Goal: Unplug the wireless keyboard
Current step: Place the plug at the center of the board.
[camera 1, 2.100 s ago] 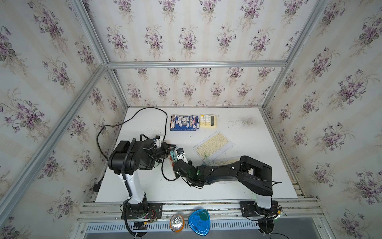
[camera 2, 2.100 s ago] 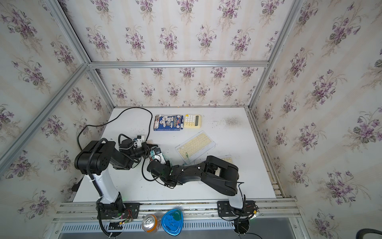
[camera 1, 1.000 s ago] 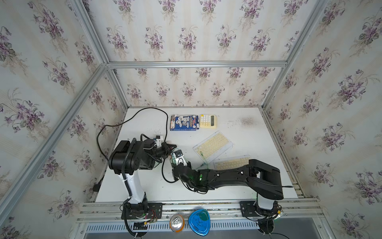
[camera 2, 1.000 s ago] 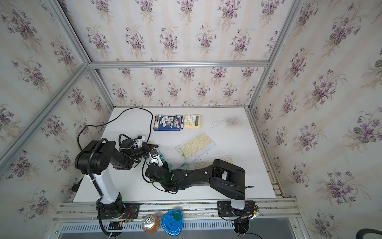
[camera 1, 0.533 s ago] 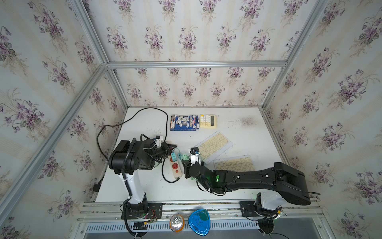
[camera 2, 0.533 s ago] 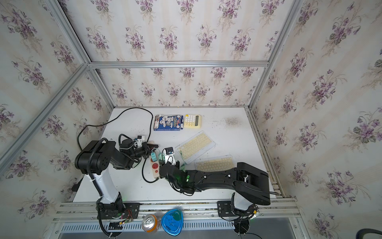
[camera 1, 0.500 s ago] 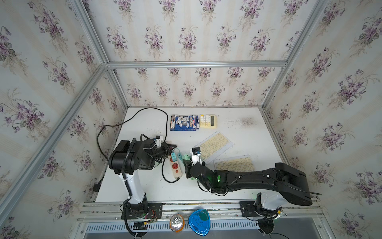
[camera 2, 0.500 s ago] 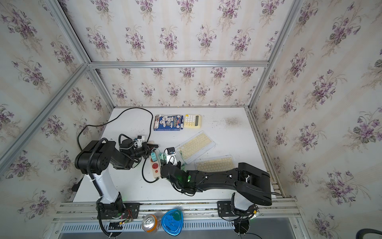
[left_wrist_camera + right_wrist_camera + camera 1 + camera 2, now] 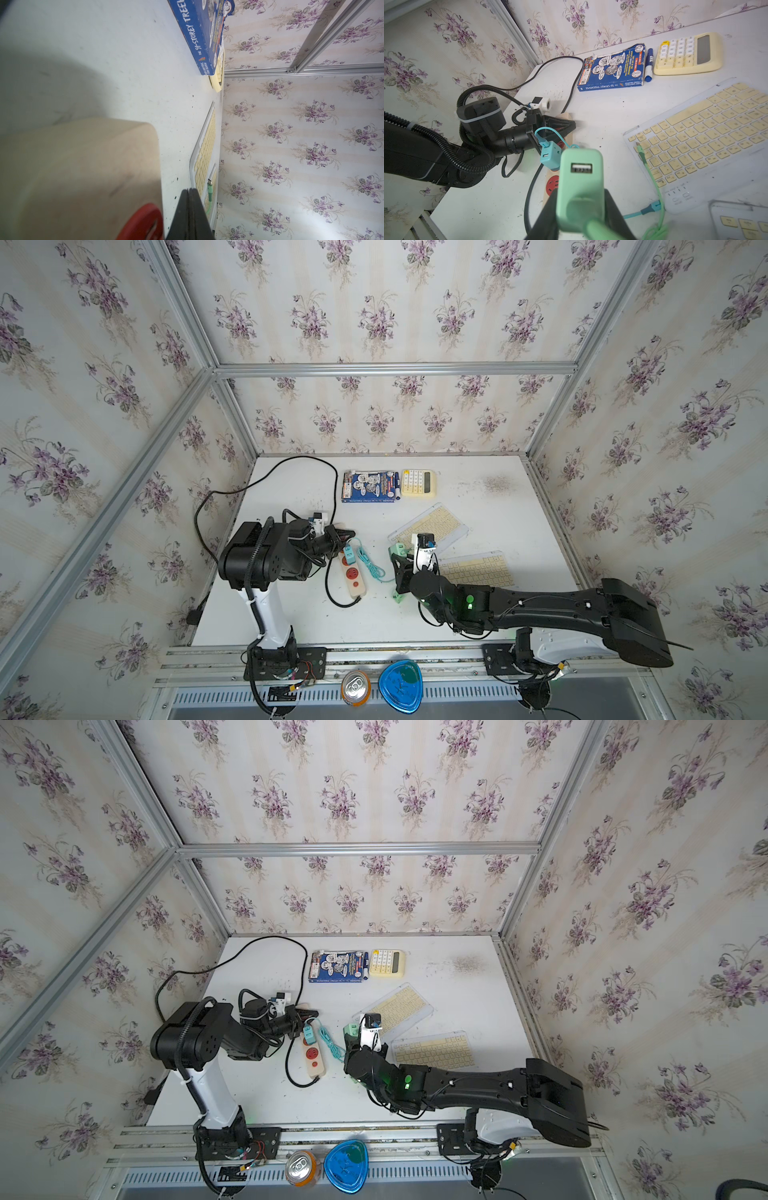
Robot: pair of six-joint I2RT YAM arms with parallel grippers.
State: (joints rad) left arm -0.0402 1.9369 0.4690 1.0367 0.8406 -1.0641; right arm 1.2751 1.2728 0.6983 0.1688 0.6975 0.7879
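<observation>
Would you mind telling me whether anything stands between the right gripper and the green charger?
Nothing visible does: the right gripper is shut on the green charger, held apart from the power strip. The teal charger sits in the strip, beside the left gripper, out of the way.

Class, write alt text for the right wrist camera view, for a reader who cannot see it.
A mint-green USB charger fills the foreground, clamped between the right arm's black fingers above a white table. Behind it, the left arm's closed fingers rest on a power strip with a blue charger plugged in; a cream keyboard lies nearby.
</observation>
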